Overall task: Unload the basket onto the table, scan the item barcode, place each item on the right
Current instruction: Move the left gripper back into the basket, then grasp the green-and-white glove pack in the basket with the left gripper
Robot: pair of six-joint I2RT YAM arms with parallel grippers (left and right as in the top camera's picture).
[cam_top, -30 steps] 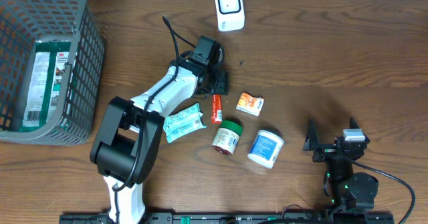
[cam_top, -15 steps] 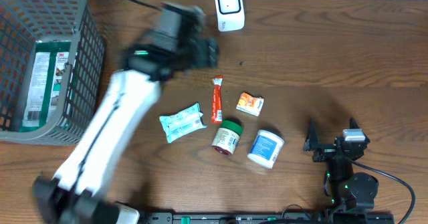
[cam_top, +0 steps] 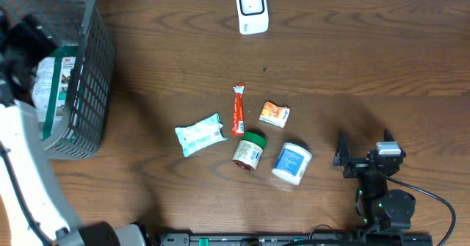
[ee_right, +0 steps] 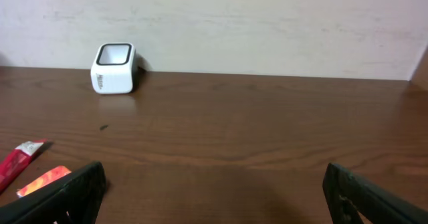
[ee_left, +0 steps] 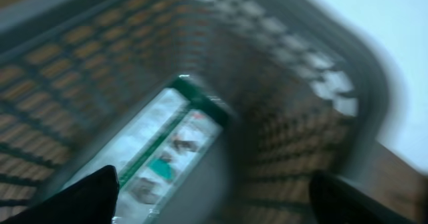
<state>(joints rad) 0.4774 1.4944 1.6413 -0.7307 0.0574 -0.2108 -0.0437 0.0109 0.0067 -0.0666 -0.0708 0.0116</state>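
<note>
The white barcode scanner (cam_top: 251,9) stands at the table's far edge and also shows as the scanner (ee_right: 114,68) in the right wrist view. Loose items lie mid-table: a red stick packet (cam_top: 237,109), an orange packet (cam_top: 274,114), a pale blue wipes pack (cam_top: 200,134), a green-lidded jar (cam_top: 250,150) and a white-and-blue tub (cam_top: 292,162). My left gripper (cam_top: 22,44) hangs blurred over the grey basket (cam_top: 88,92). In its wrist view the left gripper (ee_left: 214,200) is open and empty above a green-and-white box (ee_left: 167,144). My right gripper (cam_top: 365,149) rests open at the front right, holding nothing.
The basket's mesh wall (ee_left: 301,117) surrounds the left wrist view, which is motion-blurred. The right gripper (ee_right: 214,197) faces bare wood, with the red stick packet (ee_right: 17,162) and orange packet (ee_right: 43,182) at its left edge.
My left arm swung fast from the red stick packet at mid-table to over the basket at far left, its jaws widening. The right arm has not moved.
</note>
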